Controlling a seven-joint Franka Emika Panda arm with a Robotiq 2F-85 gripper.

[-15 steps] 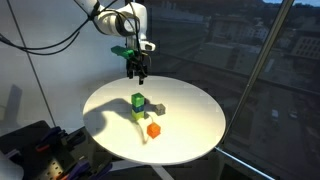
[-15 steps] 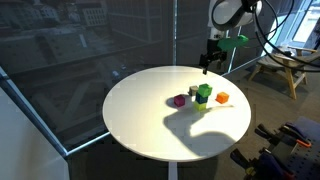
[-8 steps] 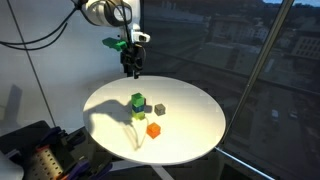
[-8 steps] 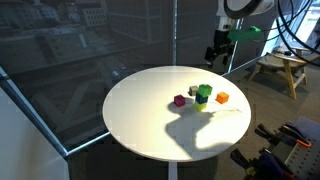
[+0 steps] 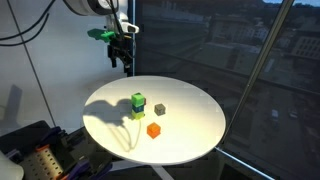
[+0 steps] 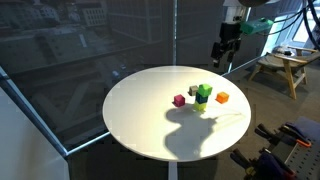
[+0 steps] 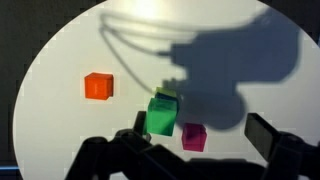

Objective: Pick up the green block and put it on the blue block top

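Small bright green cube: count one. Seated on top of the small dark blue cube, count one, near the middle of the round white tabletop; the sides of the blue cube plainly visible beneath it. Seen from above in the wrist view as a green cube.

Other cubes, one of each:
- pale yellow-green cube, at the bottom of the stack
- gray cube, near the stack
- orange cube, apart from the stack
- magenta cube, near the stack

Black gripper: raised well above the tabletop and still over it. Fingers spread wide in the wrist view, with nothing pinched between them.

Compared with one second ago: gripper higher and farther from the stack in both exterior views. All cubes in unchanged positions, green still on blue.
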